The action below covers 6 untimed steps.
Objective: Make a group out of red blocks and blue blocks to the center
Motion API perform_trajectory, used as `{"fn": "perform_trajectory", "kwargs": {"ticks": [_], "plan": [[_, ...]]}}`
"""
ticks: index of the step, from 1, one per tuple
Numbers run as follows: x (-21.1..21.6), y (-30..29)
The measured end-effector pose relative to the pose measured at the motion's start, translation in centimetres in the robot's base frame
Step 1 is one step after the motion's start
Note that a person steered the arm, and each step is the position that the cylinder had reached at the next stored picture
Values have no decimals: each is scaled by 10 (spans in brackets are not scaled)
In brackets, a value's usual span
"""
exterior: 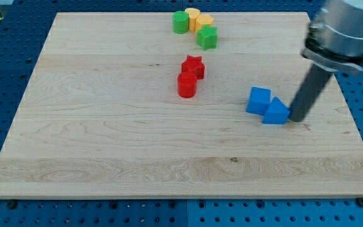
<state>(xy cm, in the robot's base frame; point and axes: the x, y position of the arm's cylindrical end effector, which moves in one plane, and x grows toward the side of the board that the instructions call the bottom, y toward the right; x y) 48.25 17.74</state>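
A red star block and a red cylinder sit touching near the board's centre, slightly toward the view's top. Two blue blocks lie to the view's right of them: a blue cube and a blue triangular block, touching each other. My tip rests on the board right against the right side of the blue triangular block. The dark rod rises from there to the arm's grey body at the view's top right.
A green cylinder, two yellow blocks and a green star block are clustered at the view's top centre. The wooden board lies on a blue pegboard.
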Motion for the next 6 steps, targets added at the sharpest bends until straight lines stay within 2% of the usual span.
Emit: {"fn": "perform_trajectory", "kwargs": {"ticks": [2,3,4,5,6], "plan": [[-25,-92],[-23,-103],[-15,-62],[-7,6],[21,15]]}}
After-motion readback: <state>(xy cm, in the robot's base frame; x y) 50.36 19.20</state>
